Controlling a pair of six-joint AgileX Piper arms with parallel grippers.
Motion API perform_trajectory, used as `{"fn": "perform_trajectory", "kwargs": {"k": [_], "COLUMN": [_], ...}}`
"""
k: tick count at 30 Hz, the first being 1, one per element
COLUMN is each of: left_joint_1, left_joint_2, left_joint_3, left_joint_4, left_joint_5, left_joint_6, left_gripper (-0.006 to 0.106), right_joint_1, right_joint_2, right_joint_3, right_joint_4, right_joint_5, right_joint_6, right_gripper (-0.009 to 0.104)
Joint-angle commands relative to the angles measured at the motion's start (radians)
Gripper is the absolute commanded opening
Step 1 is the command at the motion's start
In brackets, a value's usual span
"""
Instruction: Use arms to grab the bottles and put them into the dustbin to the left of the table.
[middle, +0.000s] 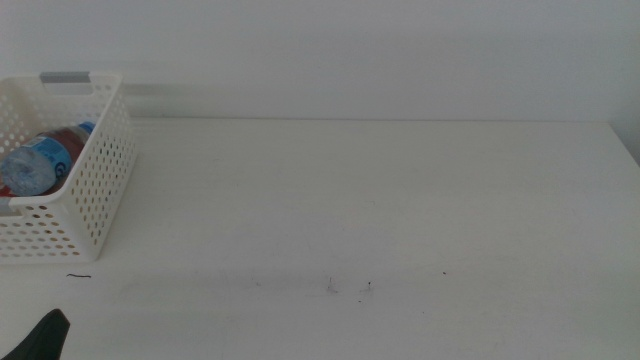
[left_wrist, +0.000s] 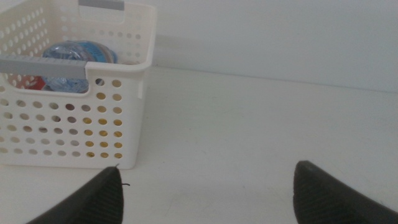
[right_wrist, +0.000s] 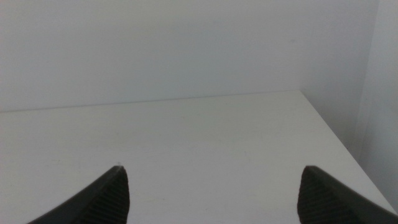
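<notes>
The white perforated dustbin (middle: 95, 170) stands at the table's left side, also seen close in the left wrist view as the dustbin (left_wrist: 118, 118). Inside it lie a clear-blue water bottle (middle: 35, 160) and a red can (middle: 68, 135); the wrist view shows the water bottle (left_wrist: 78, 53), a red patch of the can (left_wrist: 28, 81) and something yellowish behind the wall holes. My left gripper (left_wrist: 208, 193) is open and empty, low near the table's front left corner, its tip showing as a dark shape (middle: 45, 335). My right gripper (right_wrist: 214, 196) is open and empty over the table's right part.
The white table (middle: 380, 200) runs to a white wall behind. Small dark specks (middle: 350, 287) mark its front middle. The table's right edge (right_wrist: 336, 137) and far corner show in the right wrist view.
</notes>
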Motion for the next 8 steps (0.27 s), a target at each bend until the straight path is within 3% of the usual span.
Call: {"fn": "perform_trajectory", "kwargs": {"k": [1,8], "left_joint_1": [0.001,0.001], "left_joint_2": [-0.004,-0.004], "left_joint_3": [0.001,0.001], "left_joint_4": [0.001,0.001], "left_joint_5": [-0.015,-0.017], "left_joint_6": [-0.003,-0.003], "left_gripper": [0.094,0.094], "right_joint_1": [-0.007,-0.007], "right_joint_2": [-0.004,-0.004], "right_joint_3": [0.004,0.004], "right_joint_4": [-0.019,-0.019], "right_joint_5": [-0.001,-0.012], "right_joint_6": [-0.007,-0.007], "right_gripper": [0.092,0.092]}}
